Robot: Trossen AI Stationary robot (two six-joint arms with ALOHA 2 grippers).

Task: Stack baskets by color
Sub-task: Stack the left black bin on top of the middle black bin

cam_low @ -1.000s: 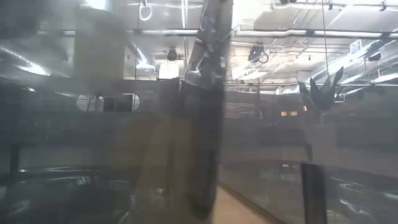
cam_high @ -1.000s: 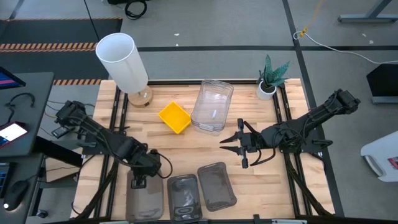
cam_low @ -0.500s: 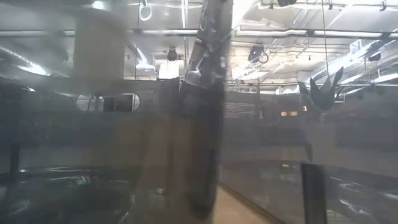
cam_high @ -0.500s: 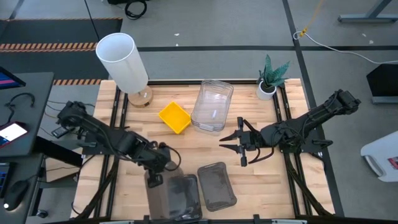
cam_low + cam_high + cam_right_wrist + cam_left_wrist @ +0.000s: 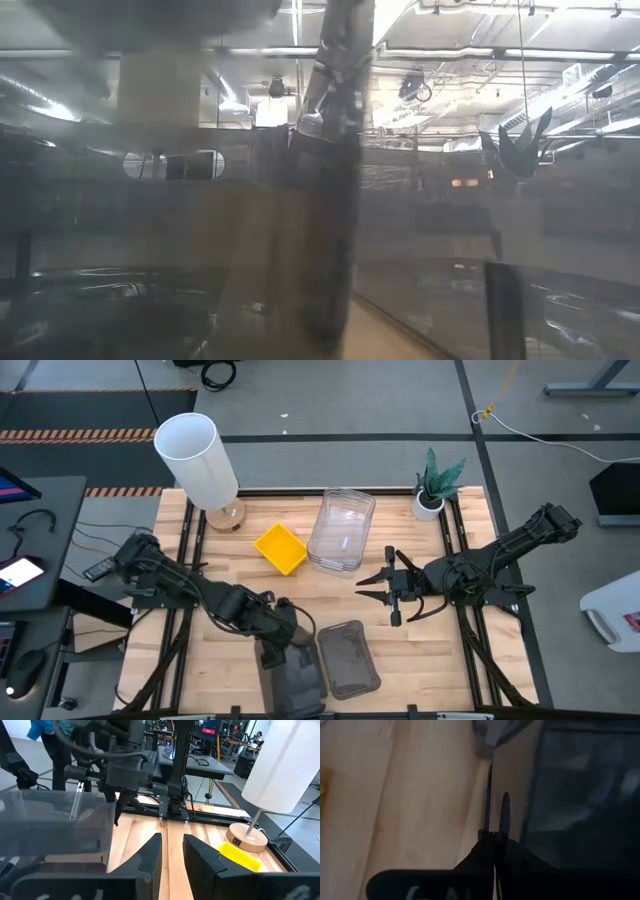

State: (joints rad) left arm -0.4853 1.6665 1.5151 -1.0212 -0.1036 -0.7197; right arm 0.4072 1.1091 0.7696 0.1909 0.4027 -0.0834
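left gripper (image 5: 272, 656) clenched on a dark grey basket (image 5: 296, 682) beside another grey basket (image 5: 348, 659)

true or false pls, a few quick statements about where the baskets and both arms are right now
1. The left gripper has its jaws shut on a dark grey basket at the table's near edge. True.
2. The yellow basket sits on top of the clear baskets. False: it lies on the wood beside them.
3. The right gripper is holding a clear basket. False: it holds nothing and hangs over bare wood.
4. The white cylinder stands at the far left corner of the table. True.
5. Another dark grey basket lies right of the held one. True.
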